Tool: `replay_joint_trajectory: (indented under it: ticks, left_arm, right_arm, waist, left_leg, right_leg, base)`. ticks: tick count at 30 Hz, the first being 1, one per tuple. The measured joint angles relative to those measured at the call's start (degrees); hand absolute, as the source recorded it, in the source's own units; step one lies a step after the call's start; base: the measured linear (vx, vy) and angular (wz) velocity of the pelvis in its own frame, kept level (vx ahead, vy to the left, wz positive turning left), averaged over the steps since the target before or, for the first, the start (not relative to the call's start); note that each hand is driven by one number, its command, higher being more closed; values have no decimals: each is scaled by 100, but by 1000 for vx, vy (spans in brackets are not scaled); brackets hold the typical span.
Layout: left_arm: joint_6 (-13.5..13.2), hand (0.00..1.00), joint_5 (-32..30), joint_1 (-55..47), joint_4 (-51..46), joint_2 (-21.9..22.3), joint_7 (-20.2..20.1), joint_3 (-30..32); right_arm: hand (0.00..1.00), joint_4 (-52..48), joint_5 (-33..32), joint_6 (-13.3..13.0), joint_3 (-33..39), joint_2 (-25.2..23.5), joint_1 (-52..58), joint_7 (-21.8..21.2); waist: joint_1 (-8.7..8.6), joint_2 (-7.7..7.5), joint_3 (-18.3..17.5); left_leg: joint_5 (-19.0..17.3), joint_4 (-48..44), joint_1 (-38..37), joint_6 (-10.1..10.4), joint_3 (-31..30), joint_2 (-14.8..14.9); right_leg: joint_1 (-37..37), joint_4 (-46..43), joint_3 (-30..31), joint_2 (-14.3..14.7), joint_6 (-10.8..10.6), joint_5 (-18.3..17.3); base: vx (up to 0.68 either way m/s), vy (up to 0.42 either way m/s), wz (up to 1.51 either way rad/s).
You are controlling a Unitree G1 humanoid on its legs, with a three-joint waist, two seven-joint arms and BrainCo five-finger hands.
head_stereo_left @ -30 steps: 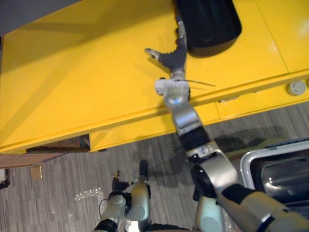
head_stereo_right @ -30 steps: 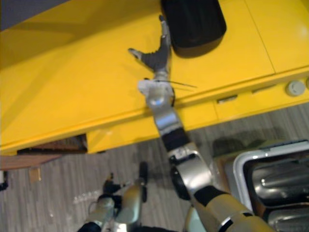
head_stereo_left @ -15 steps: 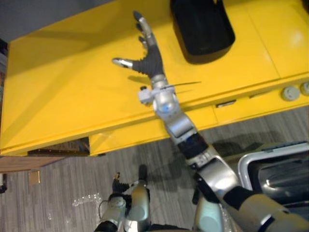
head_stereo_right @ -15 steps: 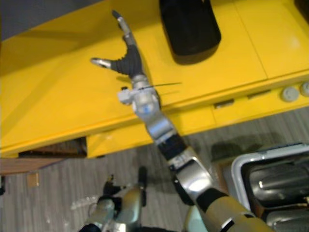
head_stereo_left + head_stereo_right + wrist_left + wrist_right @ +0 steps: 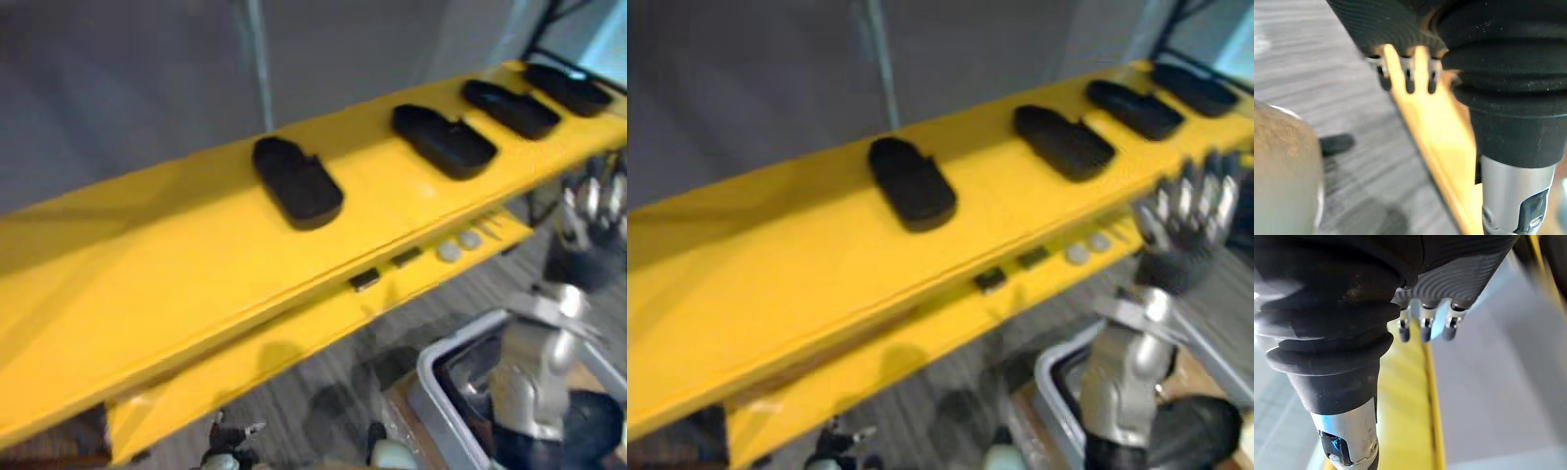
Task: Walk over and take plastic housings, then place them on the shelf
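Nearest, the left hand [image 5: 1396, 29] hangs low, and it is open; a grey bin [image 5: 456, 340] sits at lower right. Above the bin, the right hand [image 5: 1181, 245] is raised before the yellow shelf [image 5: 147, 284], fingers straight and spread, holding nothing. Four black housings [image 5: 297, 183] lie in a row along the shelf, apart from both hands.

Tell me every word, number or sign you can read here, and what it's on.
No text can be read.
The housings are plain black, with no print showing.
The shelf is plain yellow. Two small dark objects lie on its lower board, but they are too blurred to read.
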State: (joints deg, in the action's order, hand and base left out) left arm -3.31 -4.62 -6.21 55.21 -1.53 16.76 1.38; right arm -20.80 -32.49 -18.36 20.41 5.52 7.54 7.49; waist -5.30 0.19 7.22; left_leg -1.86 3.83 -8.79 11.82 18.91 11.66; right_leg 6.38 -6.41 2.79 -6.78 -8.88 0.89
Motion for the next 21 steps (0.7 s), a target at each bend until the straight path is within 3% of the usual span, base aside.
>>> replay_joint_trajectory:
  ticks: [3, 5, 10, 13, 15, 16, 17, 20, 21]
  left_arm:
    - [-19, 0, -213, -38, 0, -25, -90, -40]
    - [-36, 0, -424, -11, 0, -17, -158, -46]
    - [-39, 0, -767, -21, 4, 205, -197, -50]
    - [-38, 0, -856, -14, -1, 334, -218, -49]
    - [-39, 0, -889, 1, -38, 371, -217, -42]
    - [-44, 0, -871, 7, -195, 443, -205, -28]
    - [-99, 0, -835, 14, -388, 507, -182, -19]
    - [-256, 0, -405, 99, -591, 507, -164, -98]
    - [-273, 0, -237, 169, -614, 510, -129, -100]
  right_arm:
    - [0, 245, 27, 94, 256, -403, 766, 10]
    - [0, 464, 342, 124, 395, -768, 1481, 28]
    - [0, 601, 665, 137, 405, -1220, 2165, 179]
    - [0, 601, 793, 137, 263, -1202, 1981, 230]
    - [0, 607, 791, 136, -117, -1171, 1804, 229]
    - [0, 614, 788, 137, -451, -1046, 1720, 213]
    - [0, 674, 764, 141, -776, -898, 1596, 156]
    - [0, 1001, 746, 240, -1167, -732, 1145, -10]
    - [0, 1253, 737, 272, -1252, -704, 848, -50]
  waist:
    - [-219, 1, -41]
    - [-475, -11, -56]
    - [-675, 29, -38]
    - [-645, 94, 5]
    - [-574, 54, 86]
    - [-500, 76, 105]
    - [-453, 110, 122]
    - [-286, 118, 188]
    - [-183, 111, 305]
  left_leg:
    - [-215, -176, -128, 36, 553, 43]
    - [-362, -356, -162, 63, 902, 76]
    - [-552, -476, -512, 156, 1663, 149]
    - [-836, -975, -579, 192, 2133, 327]
    - [-986, -1644, -392, -51, 1730, 446]
    - [-1102, -2085, -111, -267, 1066, 481]
    - [-1151, -2452, 165, -355, 242, 449]
    - [-1308, -2617, 489, -536, -949, 264]
    - [-1404, -2498, 490, -448, -1041, 237]
  right_leg:
    - [104, 160, 475, 150, -5, 149]
    - [184, 286, 794, 247, 3, 277]
    - [214, 423, 1356, 503, 29, 408]
    - [461, 359, 1755, 794, 80, 451]
    - [571, 207, 2093, 933, 122, 477]
    - [700, 116, 2246, 1012, 144, 471]
    - [802, 50, 2312, 1029, 152, 468]
    - [999, -18, 2357, 1052, 138, 495]
    - [1053, -24, 2294, 1025, 85, 531]
  base:
    - [10, 29, -115]
    - [9, 18, -83]
    - [11, 15, -75]
    - [-16, -12, -100]
    - [13, -40, -102]
    - [20, -31, -70]
    - [4, 6, -53]
    - [-54, 56, -8]
    - [-95, 57, 19]
